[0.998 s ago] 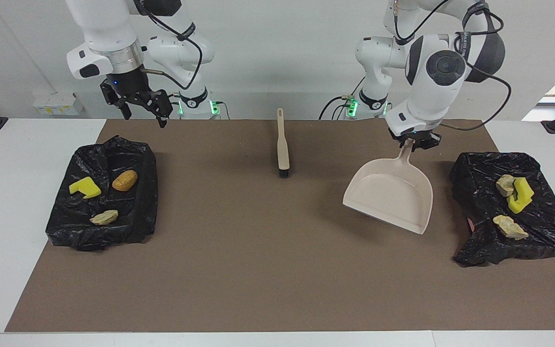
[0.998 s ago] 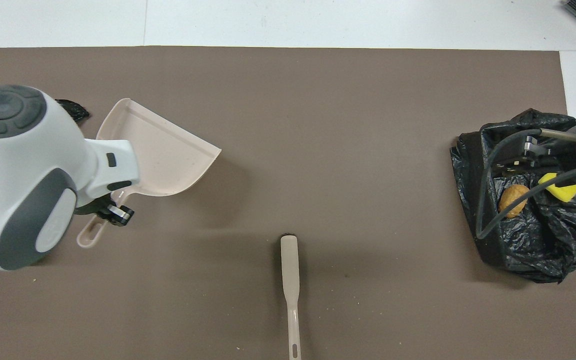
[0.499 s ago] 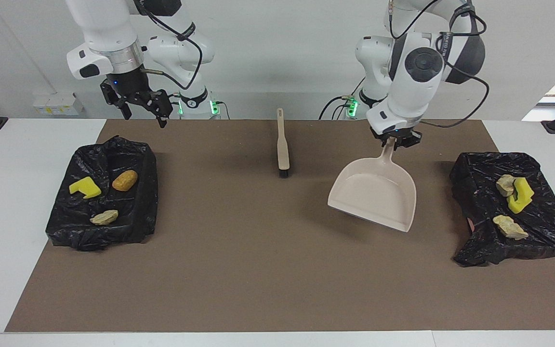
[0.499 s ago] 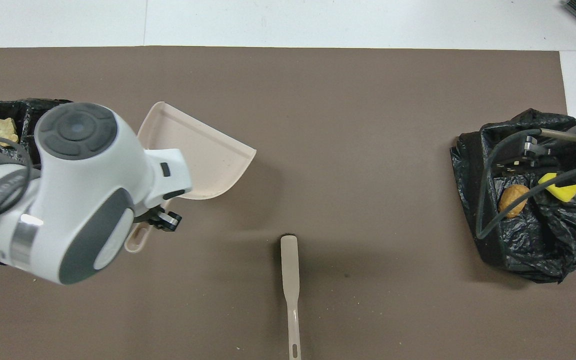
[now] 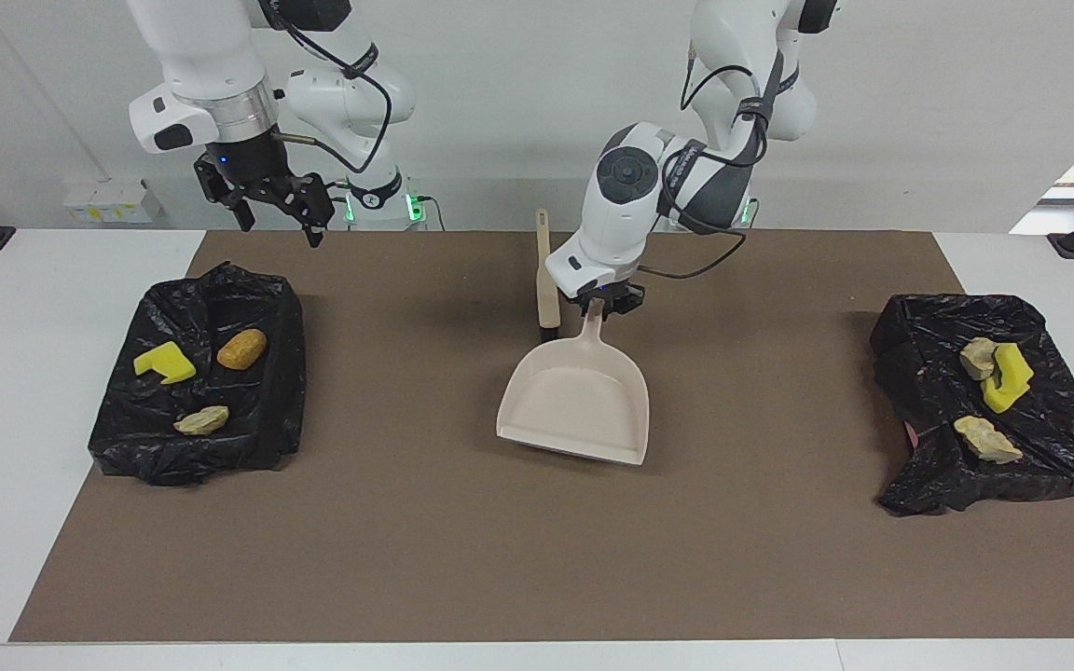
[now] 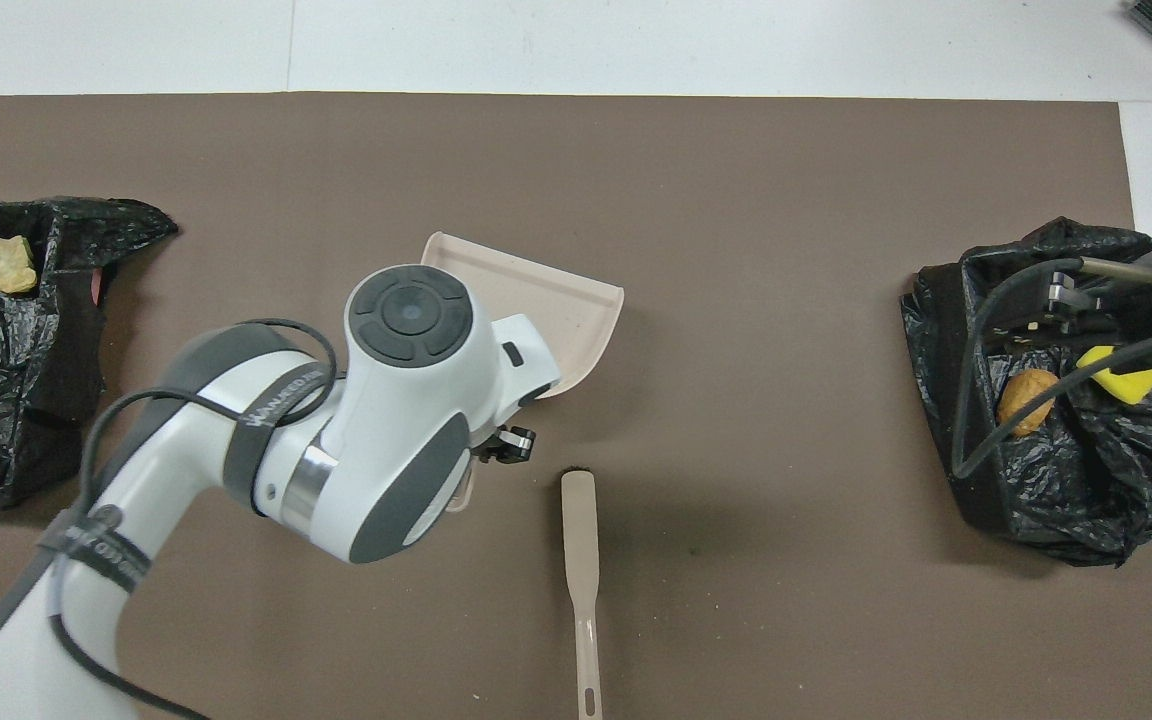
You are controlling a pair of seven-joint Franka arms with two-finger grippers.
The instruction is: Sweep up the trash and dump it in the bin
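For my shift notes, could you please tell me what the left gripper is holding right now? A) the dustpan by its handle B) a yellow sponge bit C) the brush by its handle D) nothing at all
A: in the facing view the left gripper is shut on the handle of the dustpan, whose scoop hangs over the middle of the mat, while the brush lies untouched on the mat beside it.

Dustpan (image 5: 576,401) beside brush (image 5: 547,280), midway between two trash-holding bags (image 5: 197,373).

facing: high, across table, toward robots | overhead: steeply down | shared: brown mat (image 5: 462,559)
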